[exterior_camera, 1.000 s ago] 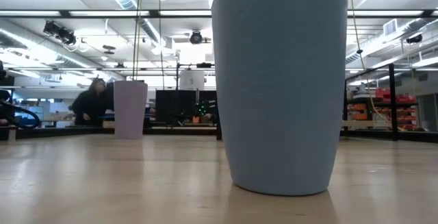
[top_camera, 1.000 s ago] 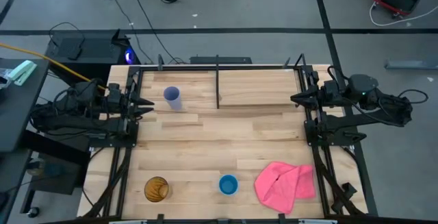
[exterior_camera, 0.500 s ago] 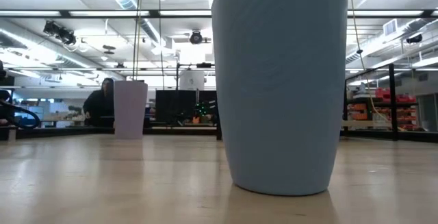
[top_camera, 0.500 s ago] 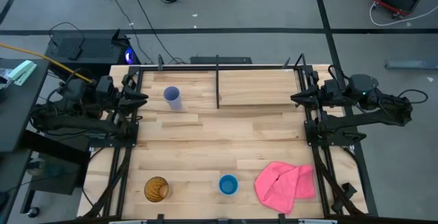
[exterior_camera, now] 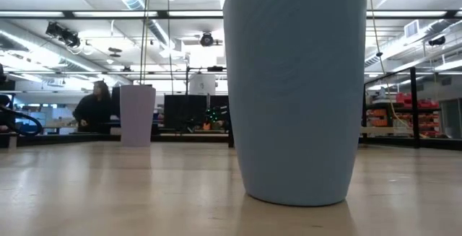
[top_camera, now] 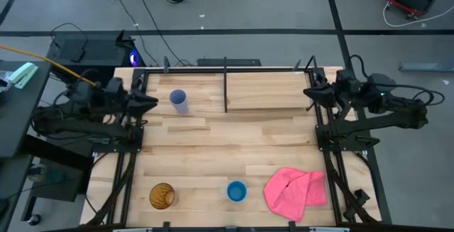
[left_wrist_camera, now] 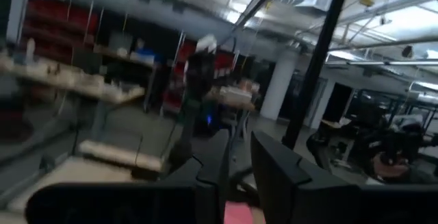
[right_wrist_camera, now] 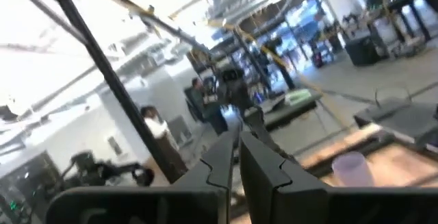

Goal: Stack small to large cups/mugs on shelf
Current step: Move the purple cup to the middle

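Note:
Three cups stand upright on their bases on the wooden table (top_camera: 213, 147). The pale lavender cup (top_camera: 178, 101) is at the far left, near the thin black divider post (top_camera: 225, 84). The amber cup (top_camera: 162, 196) and the short blue cup (top_camera: 236, 191) are at the near edge. In the low view the blue cup (exterior_camera: 294, 92) fills the middle and the lavender cup (exterior_camera: 137, 115) stands far off. My left gripper (top_camera: 153, 101) hovers at the left edge beside the lavender cup, its fingers (left_wrist_camera: 213, 162) a narrow gap apart, empty. My right gripper (top_camera: 308, 92) is shut and empty at the far right edge.
A crumpled pink cloth (top_camera: 296, 191) lies at the near right, beside the blue cup. Black frame rails run along the left (top_camera: 135, 140) and right (top_camera: 323, 140) sides. A person (exterior_camera: 92, 110) shows far behind the table in the low view.
My left gripper has risen and drawn a little toward the table's far edge, still beside the lavender cup. My right gripper has risen and shifted toward the far edge. The cups and the cloth have stayed where they were.

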